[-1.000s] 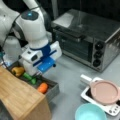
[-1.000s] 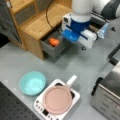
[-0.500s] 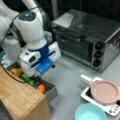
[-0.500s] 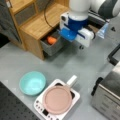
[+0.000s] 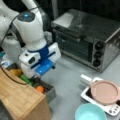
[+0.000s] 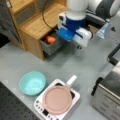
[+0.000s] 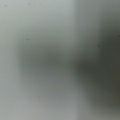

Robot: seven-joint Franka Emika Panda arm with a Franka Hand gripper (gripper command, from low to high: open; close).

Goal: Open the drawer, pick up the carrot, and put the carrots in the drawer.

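now stubby orange carrot (image 6: 50,39) lies in open grey drawer (image 6: 51,47), gripper in view.

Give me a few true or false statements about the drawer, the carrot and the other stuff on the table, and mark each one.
1. The drawer is pulled open. True.
2. The carrot lies on the grey table beside the bowl. False: in both front views it lies inside the open drawer.
3. The pink pan sits on the white cooktop. True.
4. The light blue bowl holds a yellow pepper. False: the bowl is empty.
5. The pincer hangs over the toaster oven. False: in a front view it is at the drawer, above the green vegetable.
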